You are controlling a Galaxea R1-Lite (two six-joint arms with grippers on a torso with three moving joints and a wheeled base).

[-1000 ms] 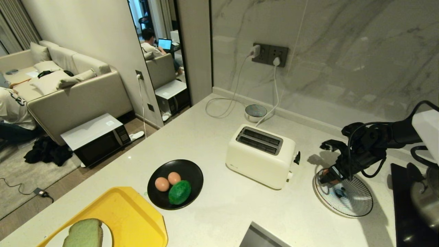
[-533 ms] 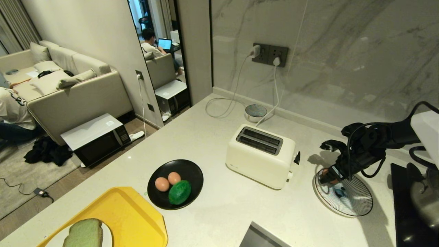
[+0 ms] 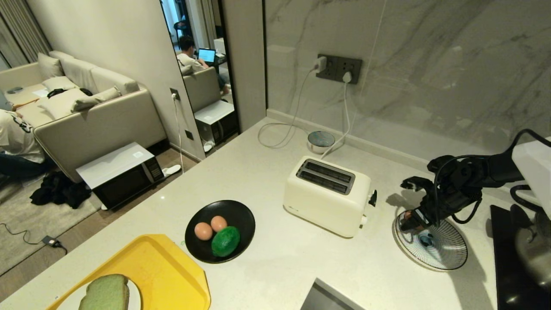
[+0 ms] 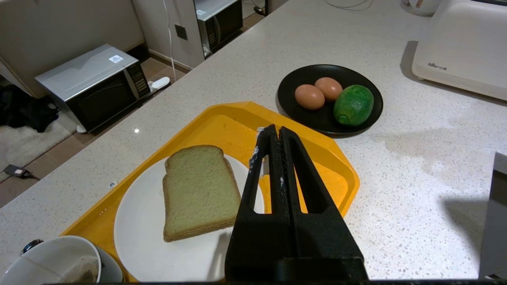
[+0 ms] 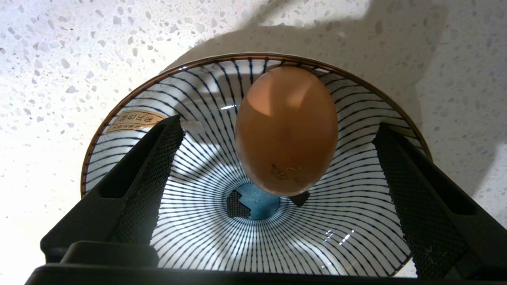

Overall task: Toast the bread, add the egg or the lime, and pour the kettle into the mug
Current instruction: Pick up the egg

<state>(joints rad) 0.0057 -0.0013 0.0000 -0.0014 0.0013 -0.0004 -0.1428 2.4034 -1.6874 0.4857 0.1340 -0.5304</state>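
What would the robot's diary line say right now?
right gripper: open over striped bowl | egg: in bowl, free | left gripper: shut, over yellow tray

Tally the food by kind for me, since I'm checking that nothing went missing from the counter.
Eggs: 3, two on the black plate at and, one in the striped bowl at
Lime: 1
Bread: 1 slice
Total: 5
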